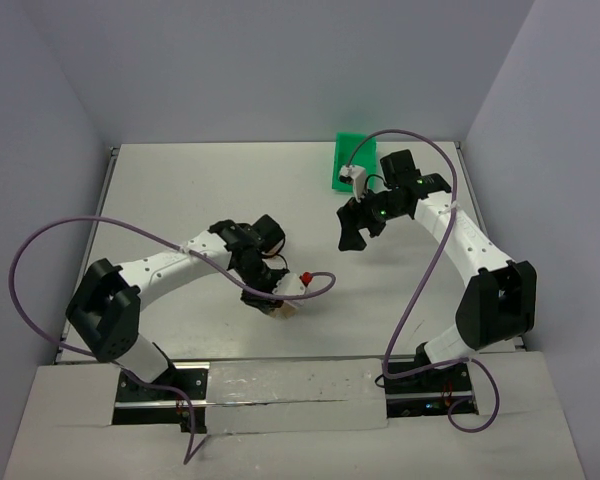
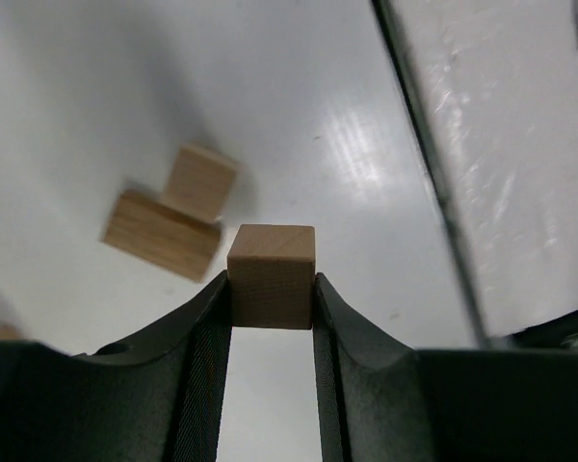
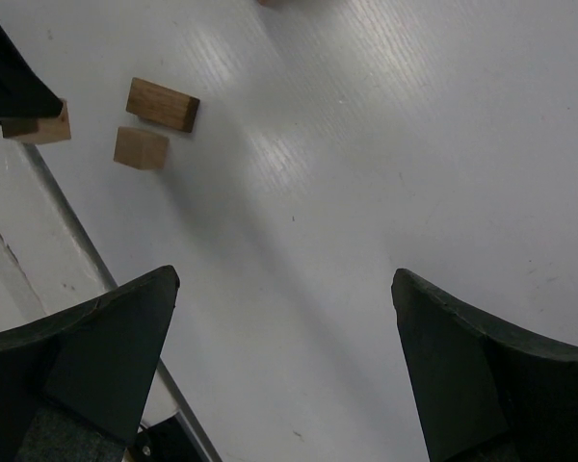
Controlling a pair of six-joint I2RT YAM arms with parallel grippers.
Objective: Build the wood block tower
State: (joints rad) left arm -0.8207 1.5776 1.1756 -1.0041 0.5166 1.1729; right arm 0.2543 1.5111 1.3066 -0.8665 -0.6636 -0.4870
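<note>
The pincer (image 3: 284,281) gapes wide over the white worktop (image 3: 385,144); at upper left a long block (image 3: 162,104) lies just beside a cube (image 3: 141,148).

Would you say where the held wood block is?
The wood block sits clamped in the left tool, centre left wrist view, beside two loose blocks.

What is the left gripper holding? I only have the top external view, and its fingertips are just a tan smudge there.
Observer: The left wrist view shows the left gripper shut on one wood block, a plain tan cube pinched between its fingers.
Operator: Any other blocks nearby?
Observer: A wider block and a loose cube lie close together on the table beyond it.
Operator: And the right gripper?
Observer: Its wrist view shows the right gripper open, nothing between its fingers.
</note>
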